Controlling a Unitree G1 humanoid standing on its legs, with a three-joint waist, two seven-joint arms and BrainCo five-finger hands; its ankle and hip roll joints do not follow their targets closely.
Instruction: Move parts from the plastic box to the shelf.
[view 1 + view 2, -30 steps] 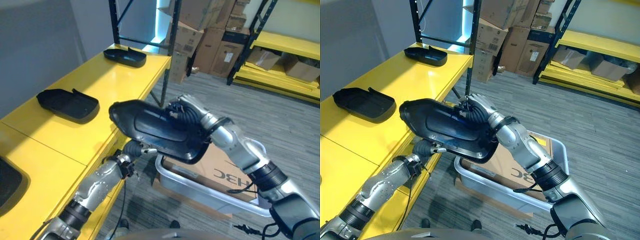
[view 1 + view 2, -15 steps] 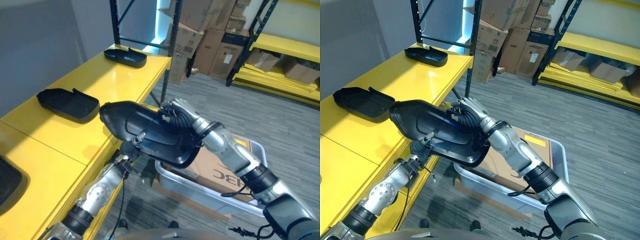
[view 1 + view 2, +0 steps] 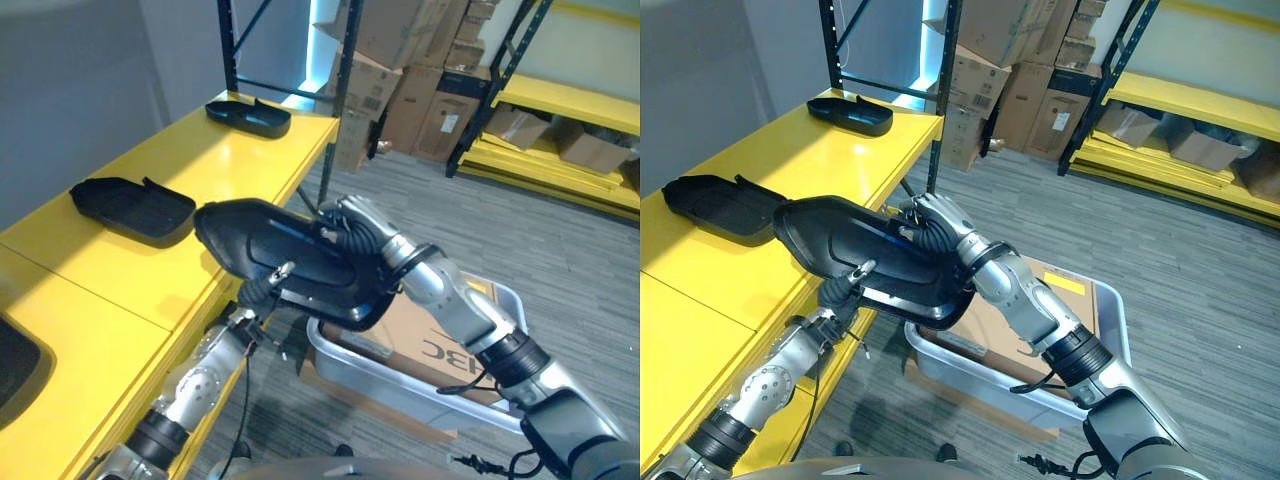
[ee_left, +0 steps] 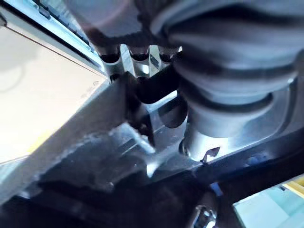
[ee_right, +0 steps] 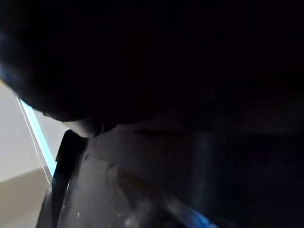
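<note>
My right hand (image 3: 352, 226) grips, and my left hand (image 3: 262, 286) is closing on, the black moulded part (image 3: 262, 248) over the yellow shelf (image 3: 200, 160) edge.

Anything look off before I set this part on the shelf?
Nothing stands out. The right hand holds, and the left is closing on, the black part over the shelf edge. Three parts lie flat there. The box sits upright on the floor.

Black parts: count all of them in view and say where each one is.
4. One black part is held in the right hand beside the shelf; two lie on the shelf, near and far; a fourth is cut off by the picture's edge. More may be hidden.
</note>
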